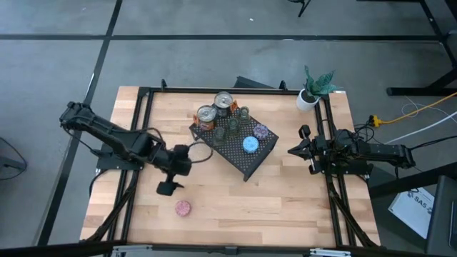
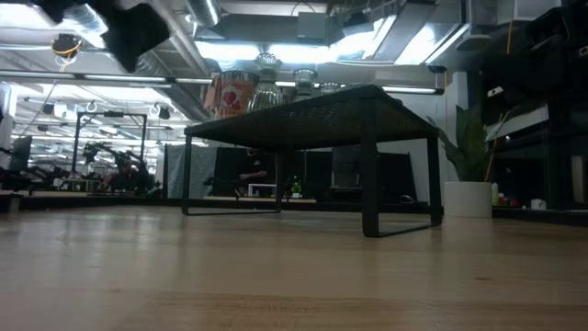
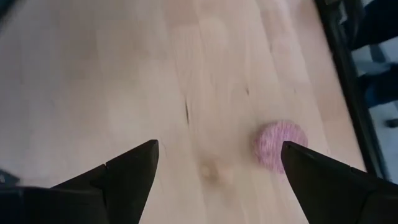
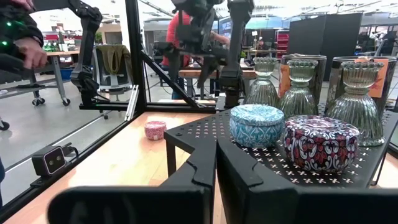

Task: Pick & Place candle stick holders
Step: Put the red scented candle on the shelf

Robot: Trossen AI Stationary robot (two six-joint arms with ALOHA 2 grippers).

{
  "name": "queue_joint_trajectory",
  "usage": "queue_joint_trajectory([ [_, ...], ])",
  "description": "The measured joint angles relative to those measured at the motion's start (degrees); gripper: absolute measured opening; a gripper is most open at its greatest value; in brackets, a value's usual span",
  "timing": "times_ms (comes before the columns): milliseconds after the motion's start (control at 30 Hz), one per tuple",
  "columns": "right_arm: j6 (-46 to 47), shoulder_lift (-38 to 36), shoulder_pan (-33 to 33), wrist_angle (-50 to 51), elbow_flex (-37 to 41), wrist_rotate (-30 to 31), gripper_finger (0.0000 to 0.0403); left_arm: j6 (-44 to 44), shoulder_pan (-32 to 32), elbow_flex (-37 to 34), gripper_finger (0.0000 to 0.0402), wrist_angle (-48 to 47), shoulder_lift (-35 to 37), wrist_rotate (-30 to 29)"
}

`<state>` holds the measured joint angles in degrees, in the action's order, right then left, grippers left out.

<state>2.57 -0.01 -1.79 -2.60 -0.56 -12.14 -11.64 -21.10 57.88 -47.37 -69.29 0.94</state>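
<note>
A pink candle stick holder (image 1: 183,208) stands alone on the wooden table near its front edge, also in the left wrist view (image 3: 280,145) and the right wrist view (image 4: 155,129). My left gripper (image 1: 171,190) hovers open just above and to the far side of it, pointing steeply down (image 3: 217,155). A blue holder (image 4: 256,124), a purple holder (image 4: 320,142) and three olive-green glass holders (image 4: 300,87) stand on a black perforated rack (image 1: 243,160). My right gripper (image 1: 290,150) waits shut and level at the rack's right (image 4: 214,168).
Two tin cans (image 1: 206,114) stand on the rack's far-left part. A white pot with a green plant (image 1: 308,98) sits at the table's far right corner. Bare wood lies around the pink holder. Beyond the table, a person's hand (image 4: 25,53) shows.
</note>
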Motion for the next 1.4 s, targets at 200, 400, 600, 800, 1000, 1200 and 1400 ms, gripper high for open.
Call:
queue_joint_trajectory([
  [200,0.0,0.0,0.01,0.0,0.0,0.01,0.0016,-5.9,-4.89,-4.55,0.0351,2.05,1.87,-1.26],
  [400,0.0,0.0,0.01,0.0,-0.02,0.0,0.0016,-9.61,-10.21,-9.18,0.0393,9.25,2.07,-1.9],
  [600,0.02,0.0,0.01,-0.01,0.0,0.01,0.0016,-10.21,-14.41,-12.11,0.0398,14.77,1.69,-3.44],
  [800,0.0,0.0,0.0,0.0,-0.01,0.0,0.0016,-5.97,-18.1,-15.58,0.04,18.22,0.27,-3.53],
  [1000,0.0,0.0,0.0,-0.01,0.0,0.02,0.0016,-5.58,-21.37,-17.77,0.04,21.18,-2.62,-5.85],
  [1200,0.0,0.0,0.01,-0.01,0.0,0.0,0.0016,-5.64,-21.78,-19.09,0.04,26.57,-6.24,-7.29],
  [1400,0.02,0.0,0.01,0.01,0.0,0.02,0.0016,-7.14,-21.24,-19.09,0.04,30.77,-9.75,-7.24],
])
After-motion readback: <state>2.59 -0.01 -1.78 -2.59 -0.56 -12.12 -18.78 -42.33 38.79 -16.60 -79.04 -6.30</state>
